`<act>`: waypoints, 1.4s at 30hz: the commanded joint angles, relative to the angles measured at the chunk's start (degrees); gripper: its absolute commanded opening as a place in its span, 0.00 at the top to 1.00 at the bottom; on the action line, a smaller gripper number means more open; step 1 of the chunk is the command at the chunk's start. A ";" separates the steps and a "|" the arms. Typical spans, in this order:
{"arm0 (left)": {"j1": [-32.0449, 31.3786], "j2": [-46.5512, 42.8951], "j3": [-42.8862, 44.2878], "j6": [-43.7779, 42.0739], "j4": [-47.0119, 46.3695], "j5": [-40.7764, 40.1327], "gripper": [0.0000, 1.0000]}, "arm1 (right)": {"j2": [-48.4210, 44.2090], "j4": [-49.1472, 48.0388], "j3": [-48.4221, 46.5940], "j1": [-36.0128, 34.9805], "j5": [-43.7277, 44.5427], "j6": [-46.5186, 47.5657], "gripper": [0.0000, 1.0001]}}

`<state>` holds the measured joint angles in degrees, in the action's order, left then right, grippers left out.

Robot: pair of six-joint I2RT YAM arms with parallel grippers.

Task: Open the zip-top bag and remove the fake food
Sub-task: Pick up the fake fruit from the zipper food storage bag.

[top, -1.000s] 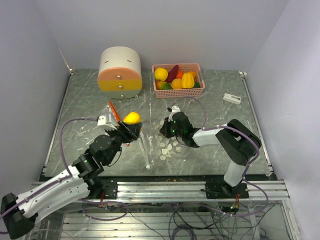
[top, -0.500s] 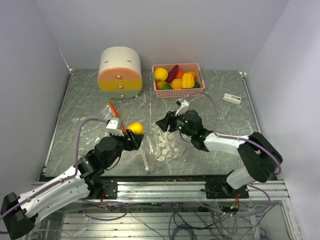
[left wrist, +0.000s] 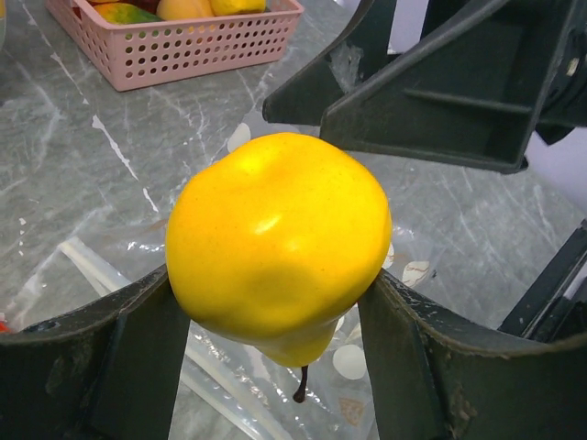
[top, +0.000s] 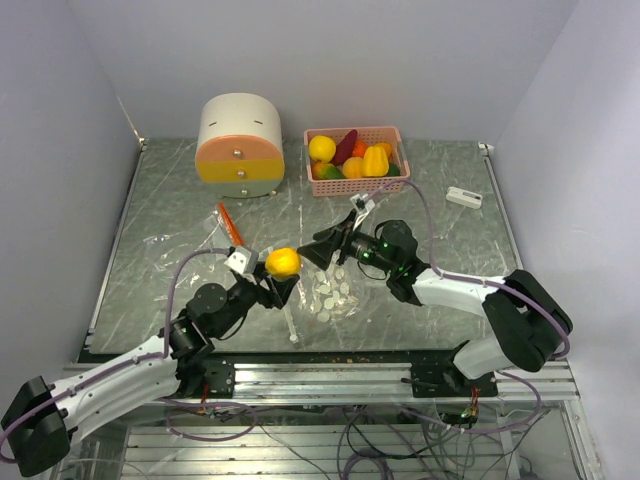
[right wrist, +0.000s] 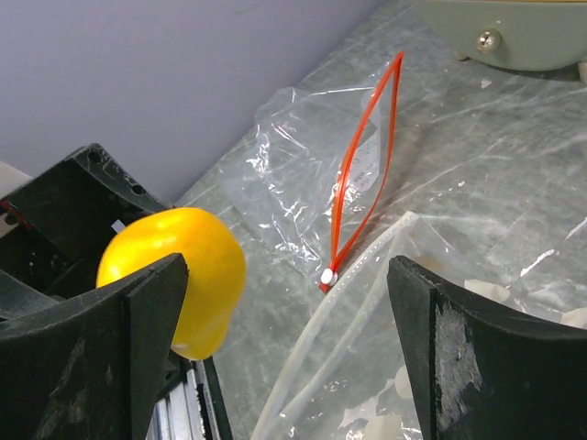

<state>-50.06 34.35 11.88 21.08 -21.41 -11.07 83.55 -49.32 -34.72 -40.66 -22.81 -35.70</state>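
The left gripper [left wrist: 275, 312] is clamped across a yellow plastic fruit [left wrist: 280, 229], held above a clear bag [top: 332, 298], with the right gripper [right wrist: 286, 275] spread open just ahead. The fruit is judged light, hard and slippery; its middle is best gripped.

The yellow fruit [left wrist: 275, 238] is smooth, glossy plastic.
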 commanded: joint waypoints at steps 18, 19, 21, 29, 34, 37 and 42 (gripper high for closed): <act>0.06 6.10 -0.85 -7.19 -13.22 -1.42 0.36 | 3.90 14.81 -10.94 -5.81 -8.73 5.76 0.00; 0.05 6.26 -0.91 -7.12 -13.29 -1.58 0.36 | 4.27 15.77 -11.59 -6.00 -9.17 6.00 0.00; 0.05 6.35 -1.10 -6.86 -13.51 -2.11 0.36 | 4.84 17.47 -12.66 -6.58 -9.53 6.67 0.00; -0.02 3.16 -1.50 -6.03 -11.95 -2.64 0.36 | 4.21 17.48 -11.77 -6.77 -6.95 7.84 0.21; -0.03 1.77 -1.16 -4.68 -9.86 -2.93 0.30 | 4.86 18.52 -13.02 -6.24 -3.75 6.85 0.42; 0.02 0.91 -0.87 -3.39 -8.58 -3.68 0.22 | 6.32 21.49 -15.55 -4.54 -0.80 6.21 0.45; -0.01 -1.98 -0.53 0.93 -5.59 -4.16 0.04 | 9.28 23.18 -19.30 1.79 1.68 3.49 0.48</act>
<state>-50.09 34.79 10.00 18.09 -27.57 -14.26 90.11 -29.19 -51.33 -44.62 -26.85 -30.35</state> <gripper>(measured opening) 0.919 0.703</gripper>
